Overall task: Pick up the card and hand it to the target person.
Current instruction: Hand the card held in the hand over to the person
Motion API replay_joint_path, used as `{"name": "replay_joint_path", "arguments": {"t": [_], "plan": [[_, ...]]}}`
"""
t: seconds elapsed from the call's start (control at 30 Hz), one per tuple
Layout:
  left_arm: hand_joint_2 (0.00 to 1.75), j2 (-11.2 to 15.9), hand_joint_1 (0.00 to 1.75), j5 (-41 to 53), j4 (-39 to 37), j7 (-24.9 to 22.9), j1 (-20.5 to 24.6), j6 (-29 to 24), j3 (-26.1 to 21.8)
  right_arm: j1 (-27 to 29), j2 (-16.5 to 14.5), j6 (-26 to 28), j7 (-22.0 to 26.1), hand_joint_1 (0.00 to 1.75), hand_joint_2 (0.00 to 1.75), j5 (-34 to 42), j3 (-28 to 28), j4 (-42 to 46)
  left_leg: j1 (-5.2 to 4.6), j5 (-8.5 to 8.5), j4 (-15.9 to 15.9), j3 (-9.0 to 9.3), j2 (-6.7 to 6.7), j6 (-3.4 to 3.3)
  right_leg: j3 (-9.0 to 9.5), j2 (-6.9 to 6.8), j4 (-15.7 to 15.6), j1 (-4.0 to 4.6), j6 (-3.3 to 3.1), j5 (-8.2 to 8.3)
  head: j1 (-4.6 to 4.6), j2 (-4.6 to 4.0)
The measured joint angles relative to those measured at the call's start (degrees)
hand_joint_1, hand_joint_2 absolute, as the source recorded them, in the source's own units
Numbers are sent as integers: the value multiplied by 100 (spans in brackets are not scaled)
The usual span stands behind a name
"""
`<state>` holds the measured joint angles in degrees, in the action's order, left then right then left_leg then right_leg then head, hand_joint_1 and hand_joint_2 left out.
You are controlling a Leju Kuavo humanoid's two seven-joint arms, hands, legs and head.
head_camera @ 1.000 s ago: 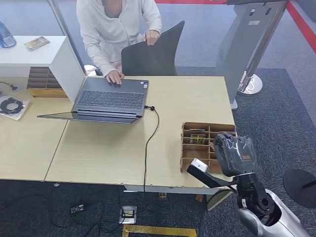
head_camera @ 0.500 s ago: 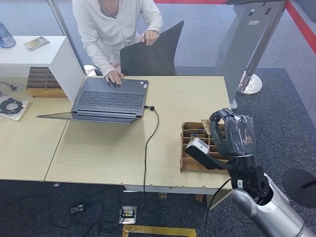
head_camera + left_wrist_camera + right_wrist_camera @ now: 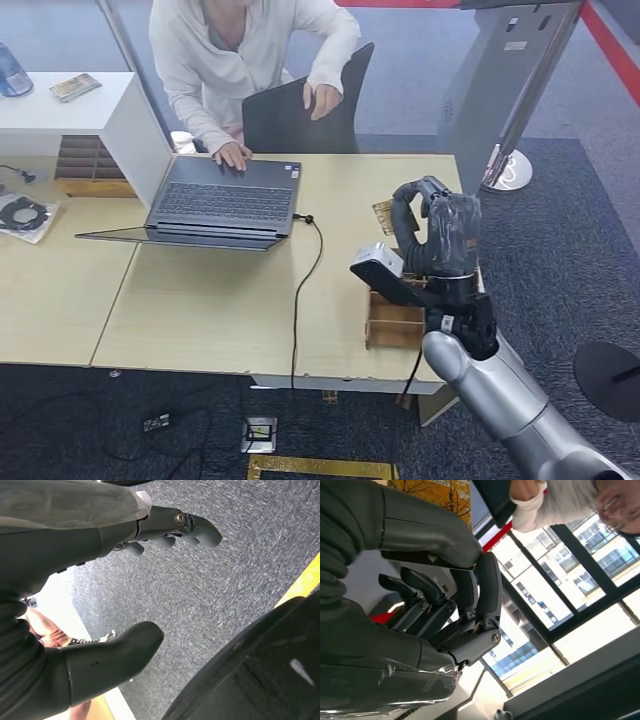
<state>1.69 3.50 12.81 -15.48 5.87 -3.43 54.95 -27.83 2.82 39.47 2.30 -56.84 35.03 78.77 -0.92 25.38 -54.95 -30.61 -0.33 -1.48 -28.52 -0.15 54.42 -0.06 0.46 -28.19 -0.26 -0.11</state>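
My right hand [image 3: 434, 235] is raised above the right part of the wooden table [image 3: 226, 300] and pinches a yellowish card [image 3: 384, 215] between thumb and fingers. The card [image 3: 440, 492] appears in the right wrist view as a yellow tree picture behind the thumb, with my right hand [image 3: 433, 595] curled around it. A person in a white top [image 3: 234, 60] sits behind the table, one hand on the laptop [image 3: 219, 200], the other hand [image 3: 324, 98] held out in front of a dark chair back. My left hand [image 3: 124, 600] hangs over grey carpet, fingers apart, holding nothing.
A brown cardboard sorter box [image 3: 396, 320] lies on the table under my right forearm. A black cable [image 3: 302, 290] runs from the laptop over the front edge. A white shelf unit [image 3: 90, 120] stands at the left, a grey stand [image 3: 506, 90] to the right.
My right hand has risen out of the sorter box with the card and moved up and left toward the person. The person's free hand has come off the chair back.
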Motion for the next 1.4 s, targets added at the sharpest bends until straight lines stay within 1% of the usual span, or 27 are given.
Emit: {"name": "replay_joint_path", "arguments": {"t": [0.13, 0.23, 0.33, 0.43, 0.57, 0.7, 1.07, 1.2, 1.4], "plan": [[175, 3, 0, -11, -1, -17, 3, 11, 4, -88, -589, 1, 691, 175, 175, 122, -384, -583, 3, 0, 0, 0, 0, 1, 0, 0, 1, 3, 0, 0, -1, 0], [175, 3, 0, -46, 0, -28, 4, 13, 4, -102, -984, 7, 1073, 175, 175, 141, -682, -921, 3, 0, 0, 0, 0, 1, -1, 0, 1, 3, -1, 0, -1, 0], [175, -5, 0, -103, -1, -39, 4, -13, 4, -118, -1316, 13, 1407, 175, 175, 219, -976, -1209, 3, 0, 0, -1, 0, 1, -1, 0, 1, 2, -1, 0, -1, 1], [175, -12, 0, -142, -1, -70, 3, -19, 4, -157, -1560, 16, 1593, 175, 175, 339, -1199, -1462, 3, 0, 0, -1, 0, 1, -1, 0, 0, 2, -1, 0, 2, 1], [175, -12, 0, -186, -2, -124, 3, -20, 4, -211, -1791, 18, 1667, 175, 175, 451, -1377, -1729, 2, 0, 0, -1, 1, 1, -1, 0, 0, 1, 0, 0, 3, 1], [175, -12, 0, -249, -1, -139, -3, -68, 4, -230, -1953, 20, 1697, 175, 175, 497, -1499, -1889, 2, 0, -1, -1, 0, 1, -1, 0, 0, 1, 0, 0, 3, 1], [175, -43, 0, -293, 0, -100, -8, -125, 4, -290, -2154, 36, 1702, 174, 175, 533, -1694, -2105, 3, 0, -1, -1, 1, 1, -2, 1, 0, 1, 0, 0, 1, 0], [175, -51, 0, -293, -2, -101, -4, -67, 4, -319, -2191, 36, 1681, 0, 175, 566, -1701, -2157, 3, 0, -1, -1, 1, 1, -1, 1, 0, 1, 0, 0, 2, 0], [175, -53, 0, -293, -2, -128, 12, 32, 4, -583, -2214, 36, 1385, 0, 175, 981, -1455, -2449, 3, 0, -1, -1, 1, 1, -1, 1, 0, 2, -1, 0, 3, 0]]}}
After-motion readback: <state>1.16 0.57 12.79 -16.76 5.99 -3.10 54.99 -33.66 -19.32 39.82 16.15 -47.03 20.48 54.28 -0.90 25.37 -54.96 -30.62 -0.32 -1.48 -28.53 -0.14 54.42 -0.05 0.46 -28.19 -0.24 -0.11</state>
